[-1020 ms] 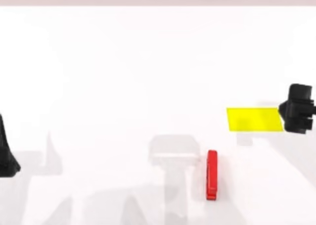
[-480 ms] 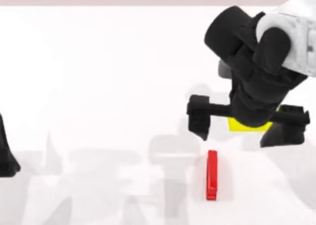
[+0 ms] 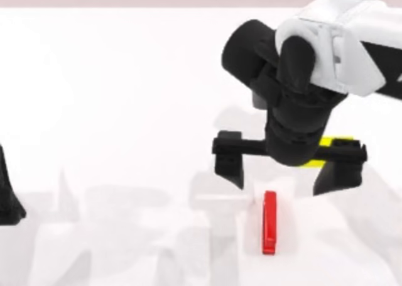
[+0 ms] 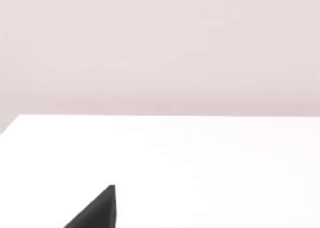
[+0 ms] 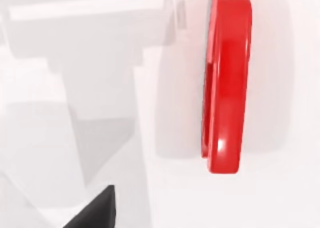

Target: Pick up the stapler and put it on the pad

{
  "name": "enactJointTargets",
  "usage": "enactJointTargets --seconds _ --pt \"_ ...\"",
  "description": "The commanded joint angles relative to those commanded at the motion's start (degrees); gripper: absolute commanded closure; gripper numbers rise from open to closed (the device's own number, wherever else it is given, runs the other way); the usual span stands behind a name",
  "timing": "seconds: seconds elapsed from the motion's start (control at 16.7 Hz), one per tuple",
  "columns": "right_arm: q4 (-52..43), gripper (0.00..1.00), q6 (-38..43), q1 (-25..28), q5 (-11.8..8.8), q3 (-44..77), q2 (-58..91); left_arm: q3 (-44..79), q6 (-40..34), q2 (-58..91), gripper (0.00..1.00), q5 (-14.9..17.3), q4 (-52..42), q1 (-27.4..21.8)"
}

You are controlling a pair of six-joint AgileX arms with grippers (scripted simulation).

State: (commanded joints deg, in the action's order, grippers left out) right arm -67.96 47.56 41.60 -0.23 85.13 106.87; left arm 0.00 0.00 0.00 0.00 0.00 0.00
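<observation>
White table (image 3: 125, 110) carries the stapler (image 3: 269, 222) at 5 o'clock, lying free. Right gripper (image 3: 289, 166) hangs wide open and empty at its 12 o'clock, covering most of the pad (image 3: 326, 141). Left gripper (image 3: 7, 198) sits parked at 9 o'clock; its fingers cannot be told

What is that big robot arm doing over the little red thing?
The right gripper hangs over the table with its fingers spread wide, just behind the red stapler, which lies flat and untouched. It looks set to pick it up. The yellow pad is mostly hidden under that arm. The left gripper sits parked at the table's left edge.
</observation>
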Motion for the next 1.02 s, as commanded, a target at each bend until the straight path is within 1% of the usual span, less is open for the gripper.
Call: enactJointTargets --seconds 0.24,0.6,0.72,1.02 --pt "2.35 0.0 -0.14 -0.19 0.0 -1.91 0.58 0.0 0.0 0.0 0.0 0.0 0.0 0.0" --pt "17.37 0.0 0.16 0.07 0.03 -11.45 5.49 0.0 0.0 0.0 0.0 0.0 0.0 0.0" --pt "20.52 0.0 0.29 0.19 0.04 -13.65 6.74 0.0 0.0 0.0 0.0 0.0 0.0 0.0" --pt "21.3 0.0 0.34 0.23 0.04 -14.23 7.07 0.0 0.0 0.0 0.0 0.0 0.0 0.0"
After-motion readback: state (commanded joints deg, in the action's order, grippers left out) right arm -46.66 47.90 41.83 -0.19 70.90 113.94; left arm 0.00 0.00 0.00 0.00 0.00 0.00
